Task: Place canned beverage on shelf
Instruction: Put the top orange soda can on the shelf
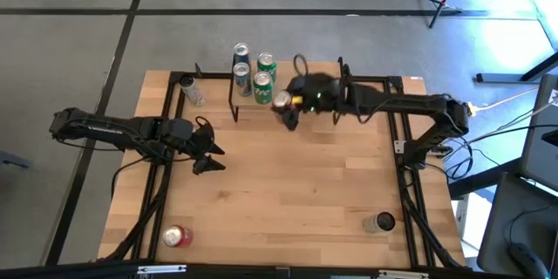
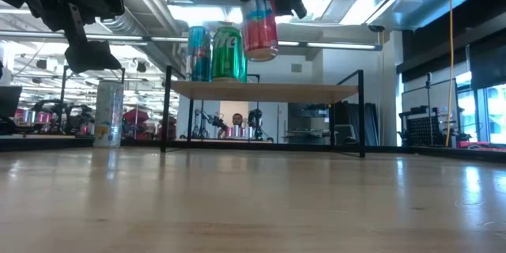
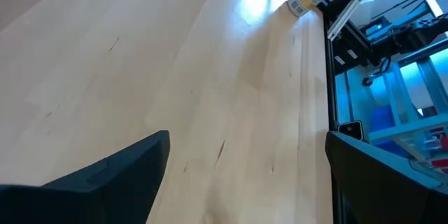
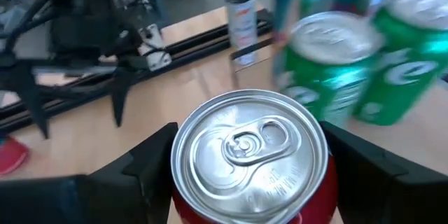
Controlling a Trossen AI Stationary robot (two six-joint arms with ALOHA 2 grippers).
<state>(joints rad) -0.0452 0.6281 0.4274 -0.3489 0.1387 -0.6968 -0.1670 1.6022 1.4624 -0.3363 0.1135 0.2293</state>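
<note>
The right gripper (image 4: 248, 175) squeezes the round red metal can (image 4: 252, 155) by its smooth, slippery sides, top-middle above the wood-topped shelf (image 2: 265, 91). It's probably full and heavy. The left gripper (image 1: 209, 146) waits wide open, holding nothing.

Four cans (image 2: 215, 54) stand on the shelf (image 2: 265, 91), a fifth can (image 2: 260, 28) above it.

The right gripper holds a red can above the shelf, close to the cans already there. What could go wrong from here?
1. The red can in the right gripper hangs close beside a green can; lowering it could knock that one over.
2. It hangs near the front edge of the shelf, so it might land partly off and fall.
</note>
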